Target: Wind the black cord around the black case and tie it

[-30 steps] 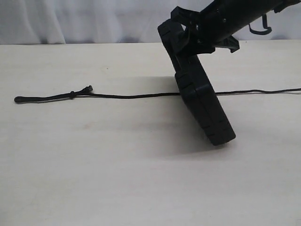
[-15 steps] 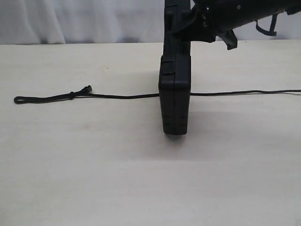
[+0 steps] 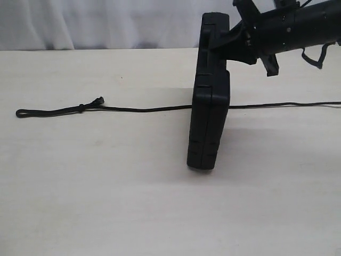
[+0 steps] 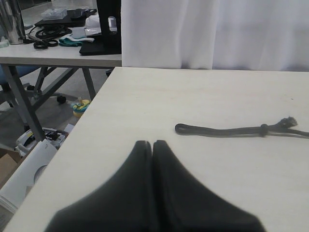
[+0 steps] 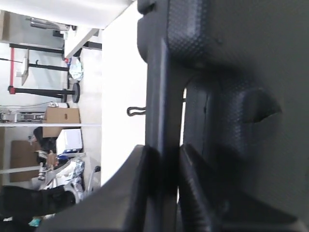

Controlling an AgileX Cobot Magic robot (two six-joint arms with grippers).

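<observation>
Black case upright, handle pinched by right fingers, left fingers pressed together, empty, black cord passing behind

Dull, matt things
The black case is bumpy plastic, the black cord woven, the table smooth.

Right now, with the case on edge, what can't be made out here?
- Exterior view: the cord vanishes behind the case; whether it passes under or behind, cannot tell.
- Exterior view: the cord's right end runs off the frame edge.
- Right wrist view: the case fills the frame around the right gripper, hiding nearly all the cord.
- Left wrist view: beyond the left gripper, no case in frame.
</observation>
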